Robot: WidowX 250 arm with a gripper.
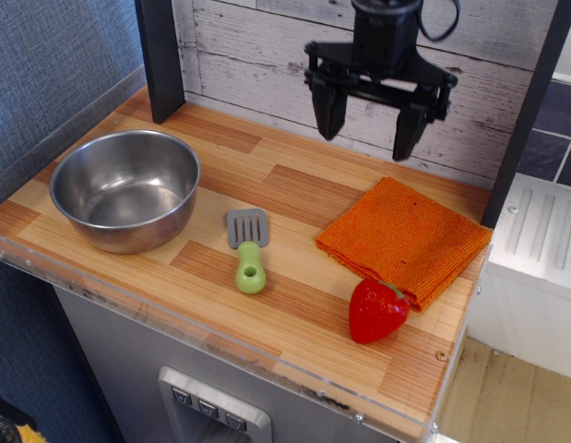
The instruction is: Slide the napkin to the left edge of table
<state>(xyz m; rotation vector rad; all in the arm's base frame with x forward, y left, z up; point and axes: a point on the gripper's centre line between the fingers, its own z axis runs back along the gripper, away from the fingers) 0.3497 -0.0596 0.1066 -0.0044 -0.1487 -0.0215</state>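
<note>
Jaws spread wide and empty on my gripper (365, 129), which hangs above the back of the table (294, 189), in front of the whitewashed plank wall (257, 51) and clear of everything. Napkin (404, 239) lies flat at the table's right end, its near corner touching or just beside the red strawberry (376, 310). Steel bowl (125, 188) sits at the left end, and a green-handled spatula (248, 248) lies between bowl and napkin, apart from both.
</note>
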